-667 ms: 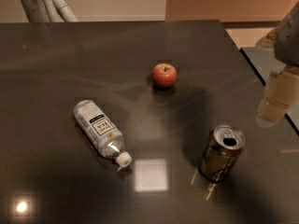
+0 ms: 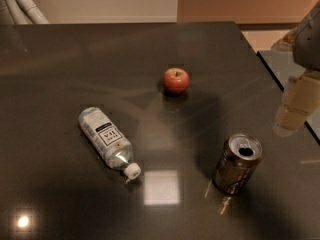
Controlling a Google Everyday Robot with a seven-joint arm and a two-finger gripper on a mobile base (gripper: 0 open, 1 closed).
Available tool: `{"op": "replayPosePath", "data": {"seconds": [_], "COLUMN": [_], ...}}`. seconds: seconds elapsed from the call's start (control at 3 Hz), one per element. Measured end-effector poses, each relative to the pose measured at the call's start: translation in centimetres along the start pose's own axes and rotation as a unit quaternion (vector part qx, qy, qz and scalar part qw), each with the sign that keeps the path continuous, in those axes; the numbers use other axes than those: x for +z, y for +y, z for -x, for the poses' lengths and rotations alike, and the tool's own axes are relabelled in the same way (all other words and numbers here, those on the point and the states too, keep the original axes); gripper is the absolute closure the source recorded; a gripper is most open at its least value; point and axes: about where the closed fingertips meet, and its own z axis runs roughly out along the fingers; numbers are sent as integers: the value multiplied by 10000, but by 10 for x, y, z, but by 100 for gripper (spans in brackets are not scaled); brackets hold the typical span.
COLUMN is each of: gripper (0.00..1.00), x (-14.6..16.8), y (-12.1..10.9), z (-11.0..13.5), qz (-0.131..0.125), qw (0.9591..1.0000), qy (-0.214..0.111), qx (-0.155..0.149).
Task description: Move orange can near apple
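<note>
Standing upright toward the near right of the dark table, the orange can shows its silver top with the drinking hole already open. It is therefore probably empty or part full: light, easy to tip, and liable to spill if tilted. Its thin metal wall looks smooth and likely slick, and it would dent under a hard squeeze. The best hold is probably across the mid-body from the side, low enough to keep it steady and with only moderate pressure.

To its left, well apart, a clear plastic bottle lies on its side with its white cap pointing toward the near edge, out of the way of any path to the fruit.

The gripper hangs above the table's right edge, beyond and to the right of the can, touching nothing; it is spread wide open.

Farther back, near the table's middle, the apple sits alone, stem up, well apart from the can.
</note>
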Motion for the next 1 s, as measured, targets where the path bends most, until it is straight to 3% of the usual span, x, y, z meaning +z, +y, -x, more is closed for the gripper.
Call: {"op": "replayPosePath", "data": {"seconds": [0.33, 0.67, 1.0], "gripper": [0, 0, 0], "x": [2, 11, 21], "y": [13, 36, 60], "z": [4, 6, 7], "qz": [297, 784, 1131], "qw": [9987, 9919, 9825], "qy": [-288, -694, -1087], "qx": [-293, -714, -1000]}}
